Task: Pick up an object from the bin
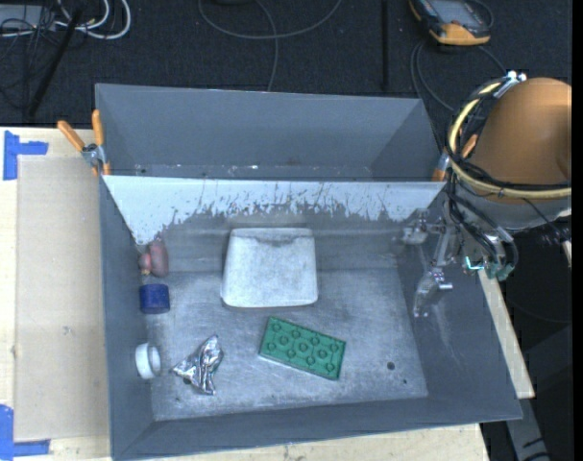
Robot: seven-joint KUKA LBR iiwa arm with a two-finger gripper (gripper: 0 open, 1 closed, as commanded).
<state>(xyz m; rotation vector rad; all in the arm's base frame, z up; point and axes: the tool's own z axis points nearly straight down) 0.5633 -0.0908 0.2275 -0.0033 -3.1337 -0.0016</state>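
Note:
My gripper (425,265) hangs over the right side of the bin, near the right wall, open with nothing between its fingers. The nearest loose thing is a flat green studded building plate (303,347), lying on the floor to its lower left and well apart from it. A pale grey square tub (270,269) sits in the middle of the bin, further left.
A crumpled piece of silver foil (200,365) lies at the front left. Along the left wall lie a white cap (147,359), a blue cap (155,299) and a small pinkish thing (157,255). The arm with its orange cover comes in from the right.

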